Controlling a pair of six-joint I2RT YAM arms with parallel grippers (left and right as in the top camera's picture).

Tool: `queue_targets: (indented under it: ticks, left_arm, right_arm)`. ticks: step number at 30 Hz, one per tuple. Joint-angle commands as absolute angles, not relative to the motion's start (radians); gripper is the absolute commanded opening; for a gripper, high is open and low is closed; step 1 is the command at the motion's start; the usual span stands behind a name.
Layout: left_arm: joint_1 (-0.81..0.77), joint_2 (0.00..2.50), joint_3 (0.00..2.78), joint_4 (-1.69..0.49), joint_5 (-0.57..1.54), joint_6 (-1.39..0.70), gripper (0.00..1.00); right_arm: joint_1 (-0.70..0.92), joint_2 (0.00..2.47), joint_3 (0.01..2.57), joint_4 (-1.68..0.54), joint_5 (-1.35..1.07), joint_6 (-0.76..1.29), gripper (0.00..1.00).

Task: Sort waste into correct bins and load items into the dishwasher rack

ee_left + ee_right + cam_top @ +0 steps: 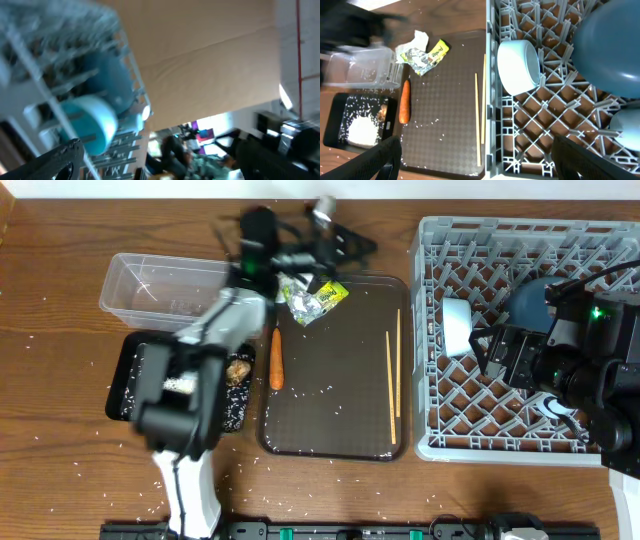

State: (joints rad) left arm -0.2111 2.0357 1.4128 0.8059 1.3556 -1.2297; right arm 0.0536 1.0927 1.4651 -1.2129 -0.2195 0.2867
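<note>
My left gripper (345, 242) hangs open above the far edge of the brown serving tray (335, 420), empty; its wrist view is blurred and looks sideways at the grey dishwasher rack (30, 50) and a light-blue cup (90, 125). The crumpled paper (298, 290) and yellow-green wrapper (328, 295) lie just below it, and the carrot (276, 358) and two chopsticks (393, 385) lie on that tray. My right gripper (495, 350) stands open and empty over the rack (440, 410), beside the white bowl (457, 325) and dark-blue bowl (527, 305).
The clear tub (150, 285) stands at the far left. In front of it is the black tray (125, 380), holding rice (362, 131) and a brown lump (238, 370). Loose rice grains dot the table and the serving tray. My left arm reaches across the black tray.
</note>
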Motion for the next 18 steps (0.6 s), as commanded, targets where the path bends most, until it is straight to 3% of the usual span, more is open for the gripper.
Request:
queue_targets:
  ticks: [1, 6, 10, 14, 18]
  left_arm:
    - [-0.141, 1.921, 1.420, 0.796, 1.406, -1.215, 0.98]
    - [-0.050, 1.785, 1.420, 0.777, 1.346, -1.253, 0.98]
    - [0.006, 1.665, 1.420, 0.583, 1.200, -1.201, 0.98]
    - [0.022, 1.559, 1.420, 0.115, 0.959, -0.885, 0.98]
    - [-0.014, 1.480, 1.420, -0.460, 0.444, -0.534, 0.98]
  right_arm:
    - [0.031, 1.093, 1.477, -1.207, -0.210, 0.249, 0.88]
    - [0.032, 1.096, 1.477, -1.196, -0.216, 0.250, 0.89]
    - [0.034, 1.102, 1.477, -1.187, -0.218, 0.250, 0.89]
    - [0.045, 1.122, 1.477, -1.114, -0.267, 0.254, 0.89]
    - [0.075, 1.163, 1.477, -1.066, -0.332, 0.254, 0.89]
